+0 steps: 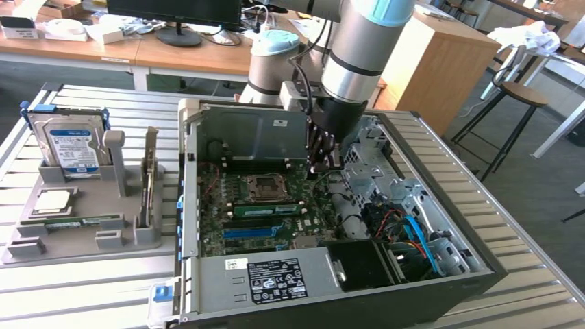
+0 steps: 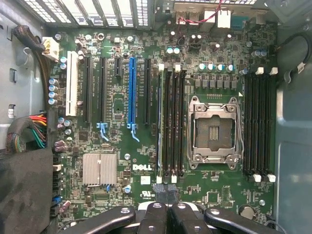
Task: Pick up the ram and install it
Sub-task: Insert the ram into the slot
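1. The slatted worktop [image 1: 92, 295] carries an open computer case [image 1: 475, 274], with its motherboard [image 2: 117, 195] bare to the arm.
2. A grey holder [image 1: 137, 236] sits on the exterior view's left, just beside the case. The hard drive [image 1: 71, 144] stands upright in it and a green strip [image 1: 78, 221] stands on edge in it (perhaps a second stick; I cannot tell).
3. The pincer [image 1: 325, 163] hangs inside the case, clenched with nothing between its tips. It is over one end of the memory slots [image 2: 173, 122], next to the empty processor socket [image 2: 213, 129].
4. The ram [image 1: 265, 199] stands on edge in a slot just beside that socket. From the wrist camera it is a thin line [image 2: 160, 122] along the outermost slot. By this, the picking up and the placing look done.
5. The open question is whether it is pressed fully home. The white latches [image 2: 159, 179] at the slot's end are too small to judge.
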`<state>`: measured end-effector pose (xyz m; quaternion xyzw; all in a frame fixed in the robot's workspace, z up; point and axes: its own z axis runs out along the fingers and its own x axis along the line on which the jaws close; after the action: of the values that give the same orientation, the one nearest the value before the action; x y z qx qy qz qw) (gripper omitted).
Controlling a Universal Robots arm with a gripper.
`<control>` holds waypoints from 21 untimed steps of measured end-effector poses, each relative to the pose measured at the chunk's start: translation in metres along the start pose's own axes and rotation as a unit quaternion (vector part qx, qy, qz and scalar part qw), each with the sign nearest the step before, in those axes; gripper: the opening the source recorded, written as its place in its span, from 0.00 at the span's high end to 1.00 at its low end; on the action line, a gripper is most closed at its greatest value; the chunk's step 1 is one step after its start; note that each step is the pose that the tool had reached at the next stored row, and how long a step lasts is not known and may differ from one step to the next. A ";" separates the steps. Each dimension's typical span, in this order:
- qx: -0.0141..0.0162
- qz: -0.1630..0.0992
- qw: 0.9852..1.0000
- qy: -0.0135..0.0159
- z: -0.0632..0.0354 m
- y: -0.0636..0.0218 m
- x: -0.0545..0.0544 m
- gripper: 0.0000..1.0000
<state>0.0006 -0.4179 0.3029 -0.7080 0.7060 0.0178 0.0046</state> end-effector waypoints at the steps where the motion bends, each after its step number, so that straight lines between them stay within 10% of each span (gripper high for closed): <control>1: 0.000 0.000 1.000 0.000 0.0000 0.0000 0.000 0.90; 21: 0.000 0.000 1.000 0.000 0.0103 -0.0002 0.000 0.90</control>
<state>0.0007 -0.4179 0.2926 -0.7080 0.7060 0.0178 0.0046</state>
